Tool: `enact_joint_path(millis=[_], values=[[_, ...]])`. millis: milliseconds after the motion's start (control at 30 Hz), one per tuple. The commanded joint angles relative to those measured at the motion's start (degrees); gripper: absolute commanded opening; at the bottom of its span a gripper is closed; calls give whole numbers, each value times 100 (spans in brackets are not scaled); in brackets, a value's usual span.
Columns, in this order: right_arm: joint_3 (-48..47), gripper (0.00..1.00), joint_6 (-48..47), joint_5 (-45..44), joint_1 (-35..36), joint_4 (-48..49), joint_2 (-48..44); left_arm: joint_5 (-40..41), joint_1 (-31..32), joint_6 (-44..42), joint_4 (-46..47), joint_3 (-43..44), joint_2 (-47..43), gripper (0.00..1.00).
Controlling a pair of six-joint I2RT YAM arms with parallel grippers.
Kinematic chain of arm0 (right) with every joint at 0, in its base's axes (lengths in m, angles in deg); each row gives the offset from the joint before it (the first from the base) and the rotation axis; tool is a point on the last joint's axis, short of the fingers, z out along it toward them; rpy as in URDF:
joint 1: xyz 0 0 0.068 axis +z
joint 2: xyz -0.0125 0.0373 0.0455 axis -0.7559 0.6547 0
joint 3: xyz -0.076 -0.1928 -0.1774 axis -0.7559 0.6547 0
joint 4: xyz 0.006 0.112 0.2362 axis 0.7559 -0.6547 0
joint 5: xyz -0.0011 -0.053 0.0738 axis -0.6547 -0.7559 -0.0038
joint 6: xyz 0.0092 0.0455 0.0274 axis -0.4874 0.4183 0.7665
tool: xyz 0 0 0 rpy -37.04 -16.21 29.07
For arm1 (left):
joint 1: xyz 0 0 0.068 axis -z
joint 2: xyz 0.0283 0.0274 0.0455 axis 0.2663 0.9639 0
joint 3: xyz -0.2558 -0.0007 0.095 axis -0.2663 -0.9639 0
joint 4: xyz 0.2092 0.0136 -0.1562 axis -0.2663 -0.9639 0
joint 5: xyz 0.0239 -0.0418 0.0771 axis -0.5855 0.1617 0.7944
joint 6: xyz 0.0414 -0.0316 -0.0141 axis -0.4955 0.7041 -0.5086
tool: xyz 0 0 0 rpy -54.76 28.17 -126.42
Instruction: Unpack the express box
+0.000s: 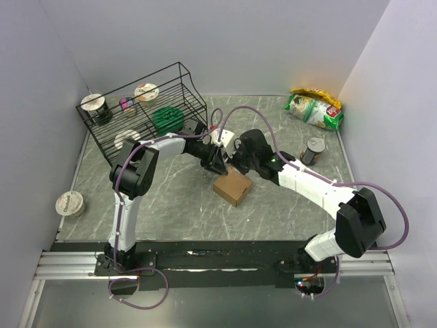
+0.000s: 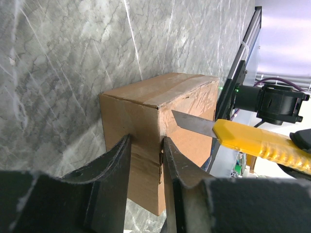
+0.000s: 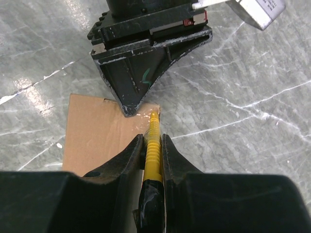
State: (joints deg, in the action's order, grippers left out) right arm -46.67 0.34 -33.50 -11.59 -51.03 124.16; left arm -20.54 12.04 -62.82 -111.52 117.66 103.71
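I have the left arm stretched to mid-table, the left gripper (image 1: 217, 166) tipped down, its fingers narrow, tips on the far edge of the express box (image 1: 232, 186). The right arm bends in opposite. The right gripper (image 3: 153, 138) clamps a yellow utility knife (image 2: 257, 144), blade (image 2: 192, 124) against the box's corner.

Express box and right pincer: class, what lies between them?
A yellow utility knife, gripped by the right pincer, blade tip at the edge of the express box; clearest in the left wrist view.
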Motion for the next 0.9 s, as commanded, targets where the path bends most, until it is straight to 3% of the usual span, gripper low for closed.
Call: enact_joint_path(millis=[0, 867], values=[[-237, 0, -50, -154, 54, 348, -10, 808, 55, -291, -305, -76, 353, 33], [-290, 0, 38, -268, 80, 217, 139, 808, 46, -282, -323, -58, 379, 33]])
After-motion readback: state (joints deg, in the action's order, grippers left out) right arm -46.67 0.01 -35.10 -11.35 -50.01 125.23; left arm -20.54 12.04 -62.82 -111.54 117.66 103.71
